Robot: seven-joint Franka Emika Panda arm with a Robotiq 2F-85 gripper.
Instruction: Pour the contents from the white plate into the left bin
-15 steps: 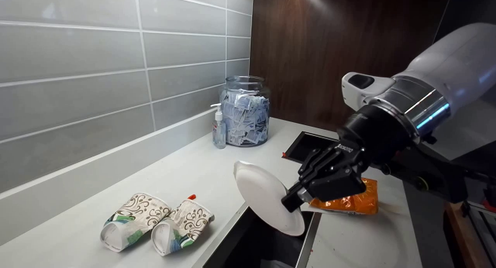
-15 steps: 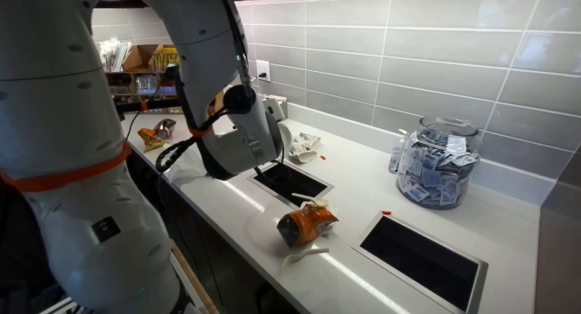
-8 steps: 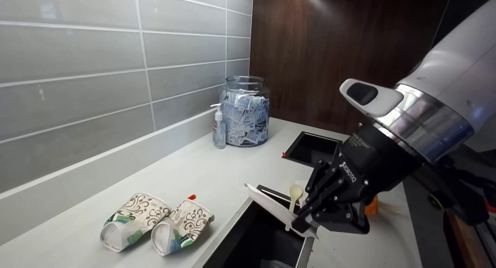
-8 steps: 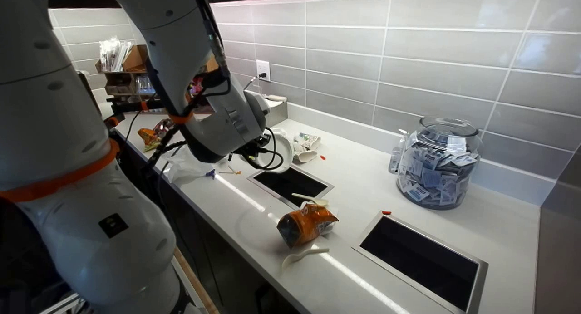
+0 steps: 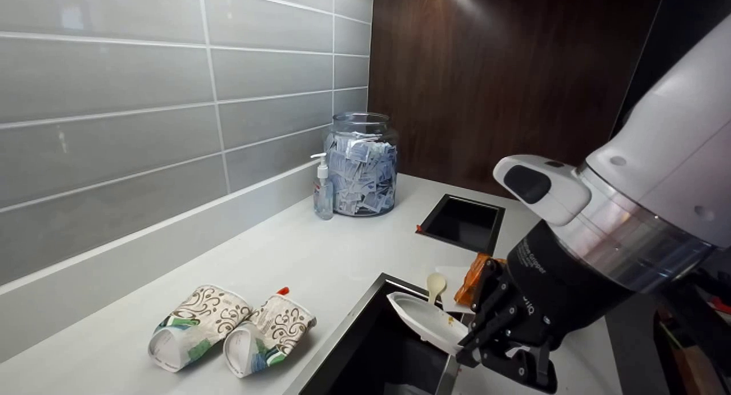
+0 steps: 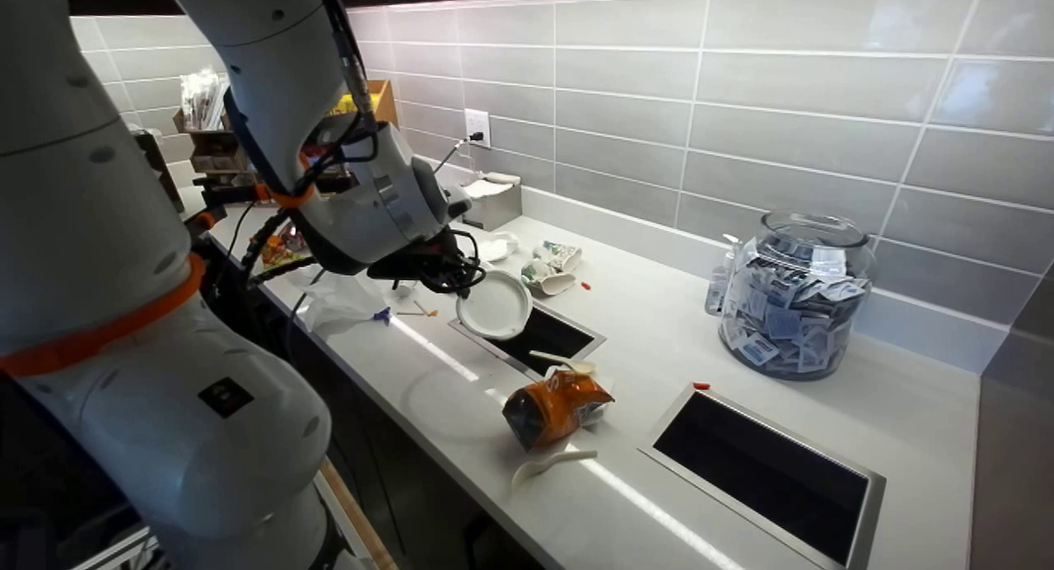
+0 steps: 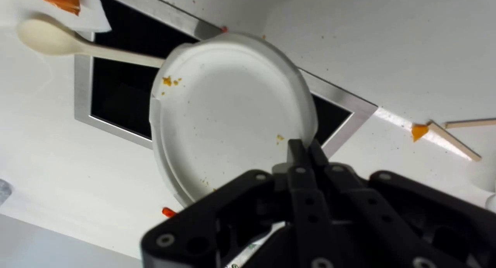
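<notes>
My gripper (image 7: 304, 146) is shut on the rim of the white plate (image 7: 236, 105). It also shows at the plate's edge in both exterior views (image 5: 467, 349) (image 6: 467, 290). The plate's upper face has only small yellow crumbs (image 7: 167, 81) and specks on it. In the exterior views the plate (image 5: 427, 322) (image 6: 494, 306) is tilted and over the nearer bin's opening. That bin has a metal rim (image 5: 354, 312) and a dark inside, with something pale low down. A cream spoon (image 7: 50, 37) lies at the bin's end, its handle over the opening and partly hidden by the plate.
A second bin (image 5: 460, 222) is set in the counter farther along. An orange packet (image 6: 560, 407) and another spoon (image 6: 547, 465) lie between the bins. Crumpled paper cups (image 5: 211, 321), a glass jar (image 5: 364, 172) and a pump bottle (image 5: 323, 192) stand along the wall side.
The gripper has turned the plate from steep, underside toward an exterior camera, to flatter with its upper face showing. The arm has lowered slightly and drawn back. The spoon came into view there.
</notes>
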